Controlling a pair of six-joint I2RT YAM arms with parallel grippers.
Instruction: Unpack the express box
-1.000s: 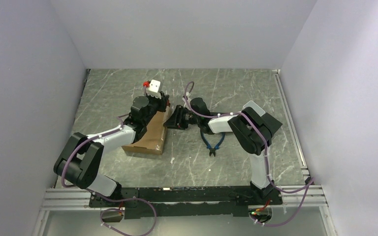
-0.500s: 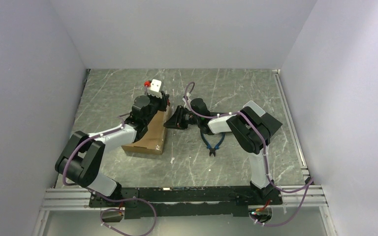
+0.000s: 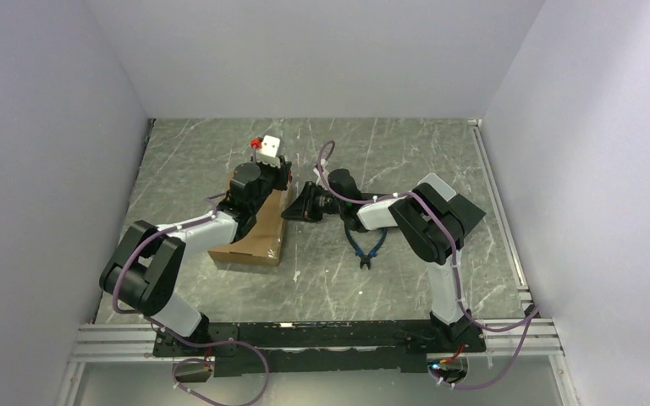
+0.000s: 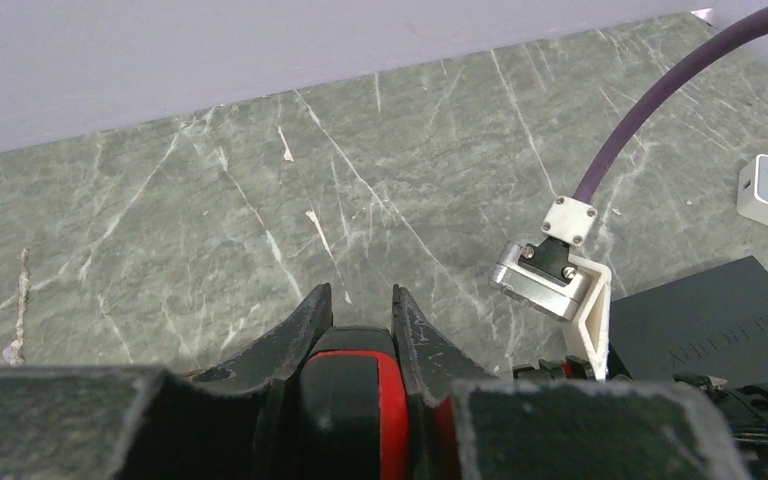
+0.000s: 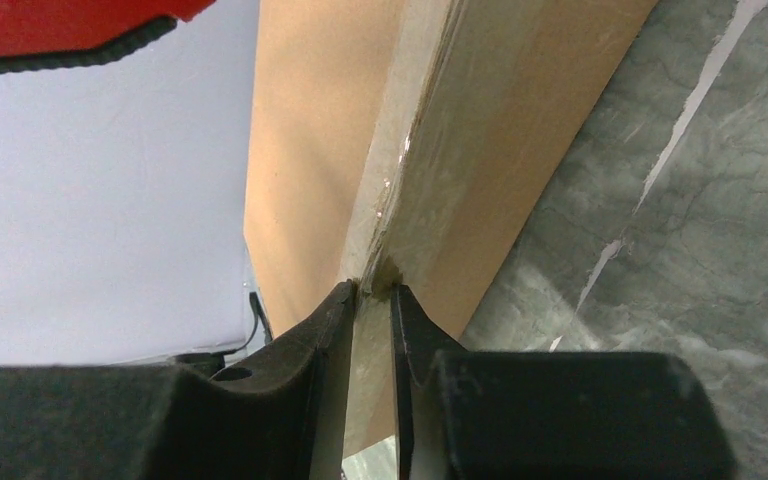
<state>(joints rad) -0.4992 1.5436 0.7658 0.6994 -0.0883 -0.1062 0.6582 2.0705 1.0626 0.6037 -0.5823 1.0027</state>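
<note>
Right gripper (image 5: 370,300) is pinched tight on a thin edge of the express box (image 5: 490,130). Left gripper (image 4: 360,310) is clamped on some red-and-black thing (image 4: 355,400), can't tell what it is.

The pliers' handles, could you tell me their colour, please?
Blue; the pliers show best in the top view.

Express box (image 3: 252,230) lies flat on the marbled table (image 3: 406,161), left of centre. Left gripper (image 3: 262,155) reaches past the box's far end, with a small red-and-black item (image 3: 256,142) held at its tip. Right gripper (image 3: 294,207) meets the box's right edge; blue-handled pliers (image 3: 366,245) lie beneath that arm.
</note>
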